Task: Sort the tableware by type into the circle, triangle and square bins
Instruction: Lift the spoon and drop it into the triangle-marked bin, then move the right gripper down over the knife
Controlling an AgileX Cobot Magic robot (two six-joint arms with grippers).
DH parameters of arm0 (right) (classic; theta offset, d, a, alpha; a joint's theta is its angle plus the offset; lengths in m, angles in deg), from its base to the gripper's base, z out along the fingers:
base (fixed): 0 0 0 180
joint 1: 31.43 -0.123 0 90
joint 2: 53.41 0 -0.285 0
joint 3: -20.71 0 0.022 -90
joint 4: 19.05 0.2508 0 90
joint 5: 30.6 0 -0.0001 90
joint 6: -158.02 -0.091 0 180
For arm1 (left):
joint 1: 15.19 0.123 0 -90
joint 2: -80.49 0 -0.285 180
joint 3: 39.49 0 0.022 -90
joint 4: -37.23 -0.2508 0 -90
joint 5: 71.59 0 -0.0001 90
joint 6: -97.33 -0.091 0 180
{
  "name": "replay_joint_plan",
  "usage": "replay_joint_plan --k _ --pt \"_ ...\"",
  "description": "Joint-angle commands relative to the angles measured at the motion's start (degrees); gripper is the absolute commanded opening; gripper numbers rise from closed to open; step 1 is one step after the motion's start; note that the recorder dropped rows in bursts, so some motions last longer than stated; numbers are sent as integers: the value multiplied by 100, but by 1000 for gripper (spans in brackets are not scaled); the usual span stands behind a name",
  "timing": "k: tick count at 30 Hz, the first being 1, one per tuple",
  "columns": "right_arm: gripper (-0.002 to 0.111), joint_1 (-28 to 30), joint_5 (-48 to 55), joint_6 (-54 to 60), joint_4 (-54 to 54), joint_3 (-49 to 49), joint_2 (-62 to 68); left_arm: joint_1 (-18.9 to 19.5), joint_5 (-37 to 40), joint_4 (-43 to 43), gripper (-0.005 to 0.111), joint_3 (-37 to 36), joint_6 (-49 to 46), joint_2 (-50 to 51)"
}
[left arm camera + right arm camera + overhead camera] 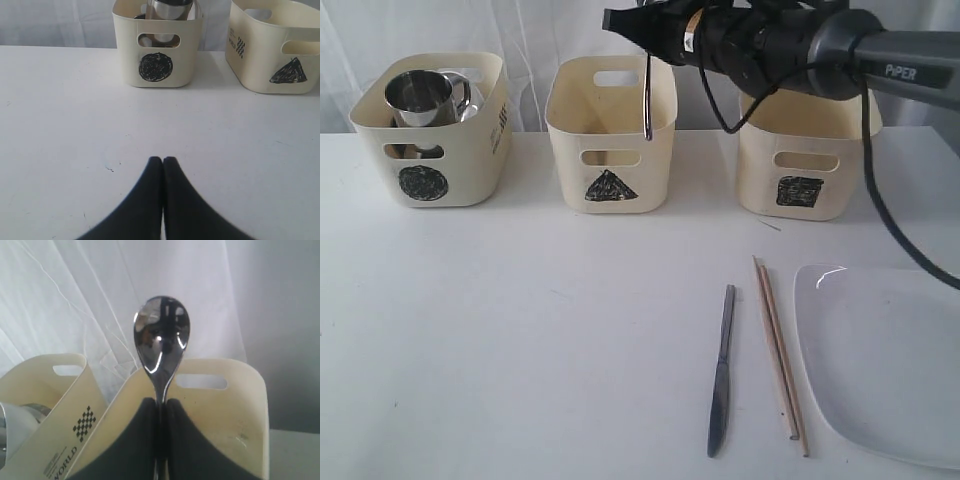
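Observation:
My right gripper (642,40) (160,401) is shut on a steel spoon (647,100) (161,337), which hangs above the triangle bin (610,150) (220,415). The circle bin (430,150) (156,50) holds steel mugs (420,97) (172,7). At the right stands the square bin (805,170). A steel knife (721,370), wooden chopsticks (778,350) and a white square plate (890,360) lie on the table near the front right. My left gripper (163,159) is shut on nothing, high over bare table in front of the circle bin. It is out of the exterior view.
The three bins stand in a row along the back of the white table (520,330), with a white curtain behind them. The right arm (880,55) and its cable (880,200) reach in over the square bin.

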Motion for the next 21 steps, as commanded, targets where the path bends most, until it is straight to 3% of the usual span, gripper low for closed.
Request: replay_joint_plan --k 1,11,17,21 --pt "0 68 -82 -9 -9 -648 343 19 -27 10 0 -21 21 -23" --pt "2 80 19 -9 -9 -1346 1061 19 -27 10 0 -21 21 -23" --pt "34 80 341 -9 -9 -1346 1046 19 -27 10 0 -21 21 -23" --pt "37 80 1713 69 -20 -1201 740 19 -27 10 0 -21 21 -23"
